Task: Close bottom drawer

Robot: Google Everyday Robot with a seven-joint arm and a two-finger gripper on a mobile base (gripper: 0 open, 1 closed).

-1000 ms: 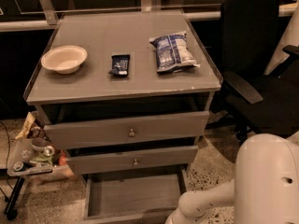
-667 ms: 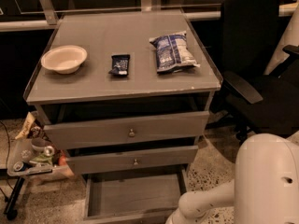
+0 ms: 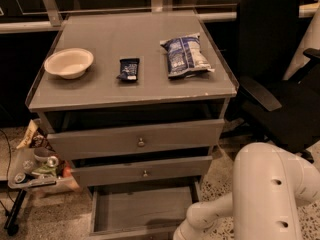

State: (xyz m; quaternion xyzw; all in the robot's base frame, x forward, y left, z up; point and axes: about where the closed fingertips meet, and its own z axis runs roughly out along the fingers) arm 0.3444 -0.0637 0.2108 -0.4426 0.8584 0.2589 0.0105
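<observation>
The wide, shallow grey wooden bottom drawer [image 3: 142, 210] was pictured pulled open at the foot of the grey desk [image 3: 125, 91], best pushed squarely at mid-front; the end effector, hidden below the white arm [image 3: 210, 215], could not be judged open or closed.

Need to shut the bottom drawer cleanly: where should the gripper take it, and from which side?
The bottom drawer stands pulled out with no knob showing, so probably press its flat front panel mid-width, from the front; it is wide, and off-centre contact may skew it. The gripper is out of view below the arm.
</observation>
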